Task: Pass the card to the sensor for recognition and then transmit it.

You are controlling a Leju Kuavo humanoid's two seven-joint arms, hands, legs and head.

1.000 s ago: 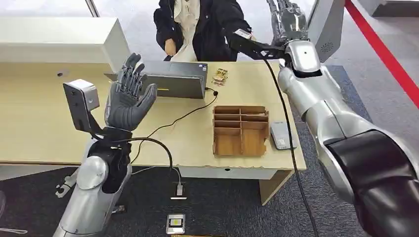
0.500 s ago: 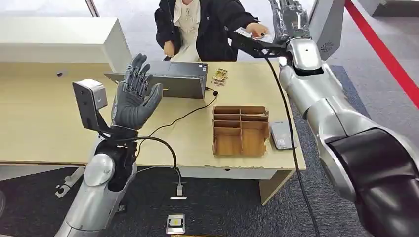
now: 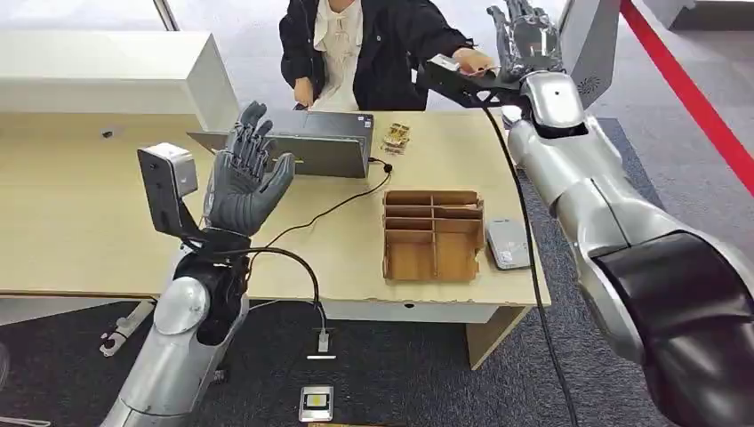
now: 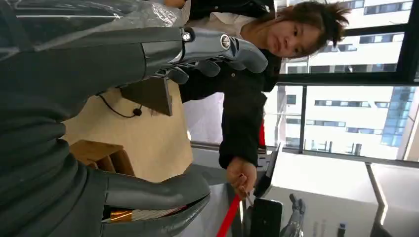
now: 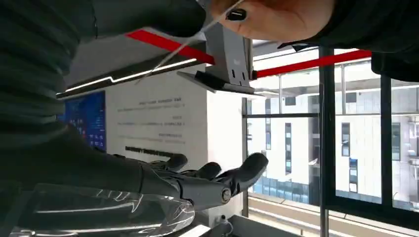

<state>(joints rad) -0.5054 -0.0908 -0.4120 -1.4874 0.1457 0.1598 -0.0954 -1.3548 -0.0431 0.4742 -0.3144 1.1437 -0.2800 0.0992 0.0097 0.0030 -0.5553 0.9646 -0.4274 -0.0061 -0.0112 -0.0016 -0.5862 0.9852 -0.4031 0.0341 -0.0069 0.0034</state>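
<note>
Right hand is raised beyond the table's far corner, fingers spread and holding nothing. Just beside it the person's hand pinches the thin white card, seen edge-on, its long side slanting toward the robot's thumb. Left hand stands upright over the table, fingers wide.

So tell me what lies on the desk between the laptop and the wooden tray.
In the head view, a black cable crosses the bare desk between the laptop and the wooden tray.
</note>
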